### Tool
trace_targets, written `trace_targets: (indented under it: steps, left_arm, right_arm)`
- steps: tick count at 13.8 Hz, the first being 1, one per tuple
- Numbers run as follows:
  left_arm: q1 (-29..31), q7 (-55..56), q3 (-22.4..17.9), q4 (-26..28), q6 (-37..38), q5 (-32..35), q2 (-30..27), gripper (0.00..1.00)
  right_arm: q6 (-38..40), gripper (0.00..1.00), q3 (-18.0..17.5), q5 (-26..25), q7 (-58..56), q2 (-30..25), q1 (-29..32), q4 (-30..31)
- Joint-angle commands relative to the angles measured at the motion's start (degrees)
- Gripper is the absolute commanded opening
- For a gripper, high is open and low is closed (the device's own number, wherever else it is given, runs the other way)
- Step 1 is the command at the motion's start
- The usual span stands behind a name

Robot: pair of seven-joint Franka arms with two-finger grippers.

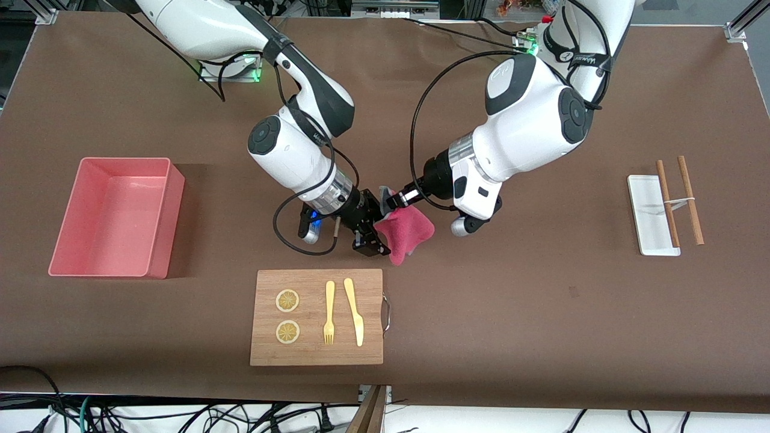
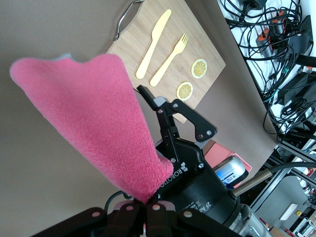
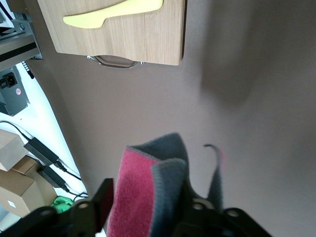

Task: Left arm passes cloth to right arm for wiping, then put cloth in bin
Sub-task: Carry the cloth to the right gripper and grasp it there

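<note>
Two robot hands meet over the brown desk above the wooden cutting board (image 1: 317,317): left hand (image 1: 394,200) pinches the crimson-pink terry cloth (image 1: 404,231); right hand (image 1: 378,231), half-closed around it, should grip firmly before release.

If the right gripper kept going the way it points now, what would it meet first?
Most likely the pink cloth hanging from the left gripper; the right gripper already flanks its folds. Past that, apparently bare brown table, though depth is unclear.
</note>
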State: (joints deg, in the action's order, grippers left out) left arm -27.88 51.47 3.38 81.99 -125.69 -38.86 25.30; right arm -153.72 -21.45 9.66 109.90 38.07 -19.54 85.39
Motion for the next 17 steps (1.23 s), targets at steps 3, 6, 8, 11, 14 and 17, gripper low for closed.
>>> trace_targets:
  steps: [3, 6, 8, 11, 14, 17]
  left_arm:
    - [-0.7, 0.6, -0.7, -0.7, -0.2, -1.2, -0.2, 0.0]
    - [-0.7, 0.6, -0.7, -0.7, -0.2, -1.2, -0.3, 0.0]
    - [-0.6, 0.6, -0.7, -0.7, -0.1, -1.0, -0.3, 0.0]
    - [-0.2, 0.4, -0.8, -0.7, 0.1, -0.6, -0.5, 0.0]
    - [0.2, 0.2, -1.3, -0.5, 0.8, 2.0, -1.4, 1.0]
    - [2.2, -0.1, -1.4, -0.5, 3.8, 2.5, -2.5, 1.0]
  right_arm:
    - [-0.8, 0.0, 0.1, 0.1, -0.6, 0.2, -0.2, -0.5]
    - [-0.9, 0.0, 0.1, 0.0, -0.7, 0.2, -0.1, -0.6]
    - [-0.9, 0.0, 0.1, 0.1, -0.7, 0.1, 0.1, -0.6]
    - [-0.9, 0.0, 0.2, 0.2, -1.7, -0.1, 0.5, -0.6]
    - [-0.8, 0.0, 0.2, 0.3, -1.8, -0.2, 0.6, -0.6]
    - [-0.5, 0.0, 0.2, 0.2, -2.6, -0.3, 0.6, -0.6]
